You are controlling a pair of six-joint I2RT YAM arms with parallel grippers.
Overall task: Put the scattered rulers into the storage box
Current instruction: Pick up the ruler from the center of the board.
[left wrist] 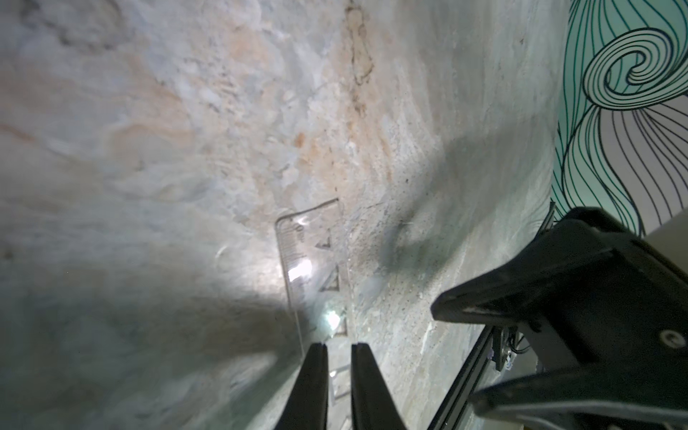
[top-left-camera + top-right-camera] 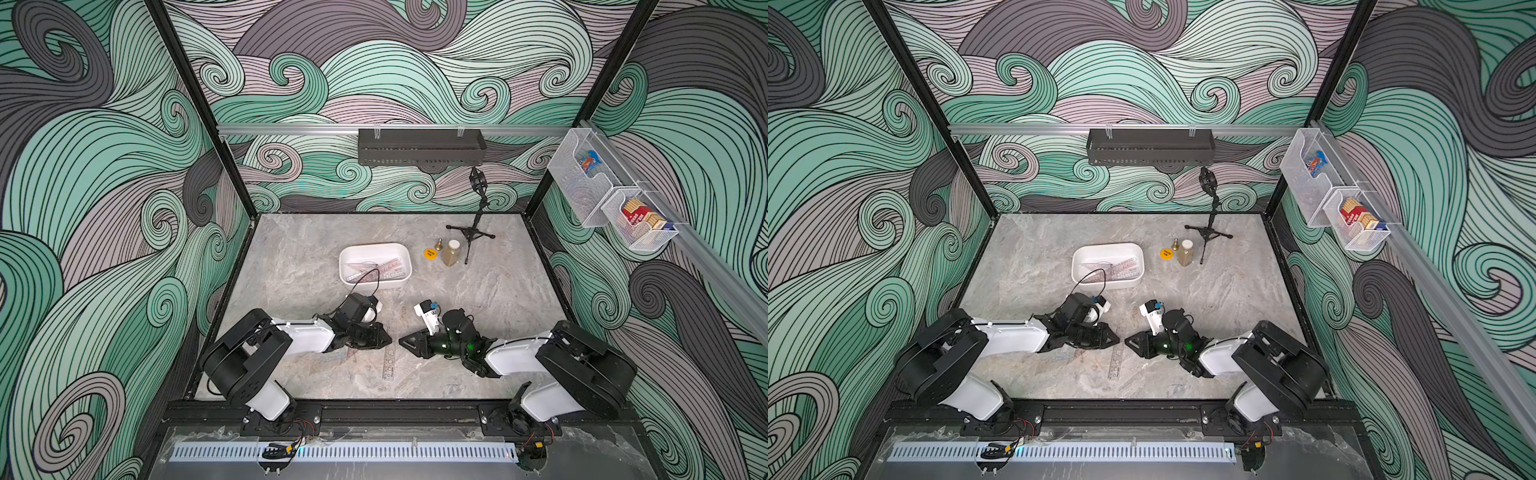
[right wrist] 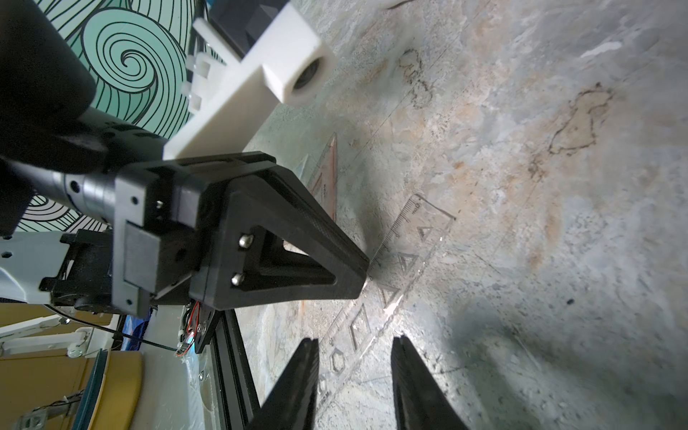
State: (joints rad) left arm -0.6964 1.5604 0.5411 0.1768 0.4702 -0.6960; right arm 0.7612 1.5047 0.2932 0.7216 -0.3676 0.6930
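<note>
Clear thin plastic, stencil-cut: straight ruler (image 2: 389, 361) flat on marble-look table (image 2: 478, 311), well apart from white tub (image 2: 374, 245). Too flat to pinch from above, probably, hence two arms. Noses at its edge with left gripper (image 1: 339, 344), jaws a bare slit, hold unclear. Straddles it with right gripper (image 3: 355, 338), half-open. Near it, pinkish triangle (image 3: 329, 167).

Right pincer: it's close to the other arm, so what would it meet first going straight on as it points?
Probably the left pincer's tip, straight ahead of the open jaws of the right pincer, a short gap away. Depth is unclear, so it might only be grazed.
</note>
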